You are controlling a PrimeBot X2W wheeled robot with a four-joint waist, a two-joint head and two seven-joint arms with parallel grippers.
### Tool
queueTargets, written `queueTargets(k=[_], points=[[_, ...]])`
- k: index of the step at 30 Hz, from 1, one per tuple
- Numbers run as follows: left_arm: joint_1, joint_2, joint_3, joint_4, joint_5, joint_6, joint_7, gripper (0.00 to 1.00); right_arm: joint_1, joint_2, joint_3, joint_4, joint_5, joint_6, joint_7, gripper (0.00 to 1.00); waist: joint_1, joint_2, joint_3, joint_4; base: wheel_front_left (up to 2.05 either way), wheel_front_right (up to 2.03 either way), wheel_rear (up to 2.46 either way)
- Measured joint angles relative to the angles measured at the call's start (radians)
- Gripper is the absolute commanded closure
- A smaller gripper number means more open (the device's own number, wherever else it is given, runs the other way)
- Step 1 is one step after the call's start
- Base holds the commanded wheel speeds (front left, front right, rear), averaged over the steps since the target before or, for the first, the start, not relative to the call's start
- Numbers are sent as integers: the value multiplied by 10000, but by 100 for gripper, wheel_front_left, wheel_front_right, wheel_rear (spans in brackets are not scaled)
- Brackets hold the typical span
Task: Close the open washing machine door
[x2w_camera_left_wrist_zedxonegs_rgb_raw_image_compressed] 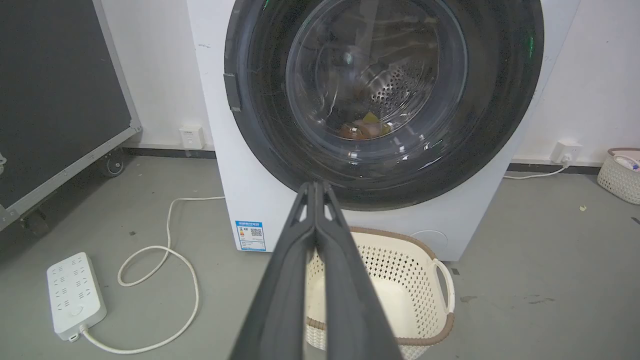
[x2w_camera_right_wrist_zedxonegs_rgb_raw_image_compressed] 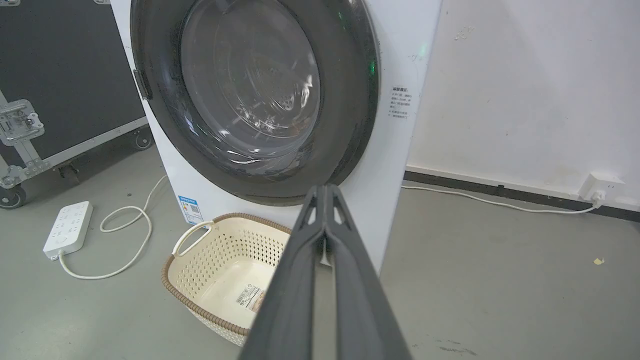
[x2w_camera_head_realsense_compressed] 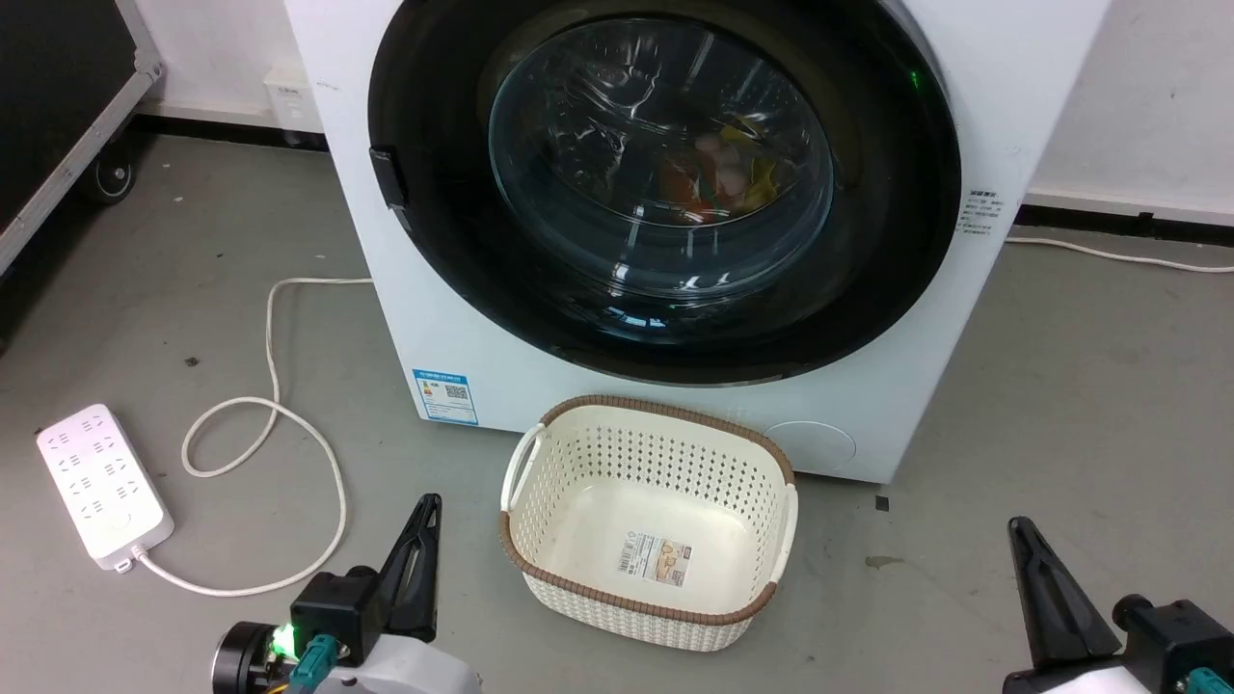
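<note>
Door (x2w_camera_head_realsense_compressed: 665,183) shut; left wrist view: wall-side basket (x2w_camera_left_wrist_zedxonegs_rgb_raw_image_compressed: 620,175).

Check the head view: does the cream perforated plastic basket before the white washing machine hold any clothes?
No, the cream perforated plastic basket has a bare bottom with a paper label stuck on it.

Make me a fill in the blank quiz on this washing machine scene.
1. The round black-rimmed glass washing machine door is ____ against the white machine.
2. The cream perforated plastic basket has a ____ woven rim.
3. The left claw and right claw are both ____, holding nothing.
4. In the head view, the white power strip lies on the machine's ____ side.
Missing words: closed; brown; shut; left.
</note>
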Motion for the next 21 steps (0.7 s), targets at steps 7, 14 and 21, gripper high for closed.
queueTargets(k=[7,14,21], points=[[1,-8,79,-107,75,48,198,100,-54,0,75,-13,-15,0,148,100,0,0,10,-30,0,0,0],[1,-25,165,-213,163,58,336,100,-126,0,140,-36,-29,0,303,100,0,1,18,-57,0,0,0],[1,-42,268,-301,244,88,474,100,-155,0,217,-44,-31,0,418,100,1,0,26,-83,0,0,0]])
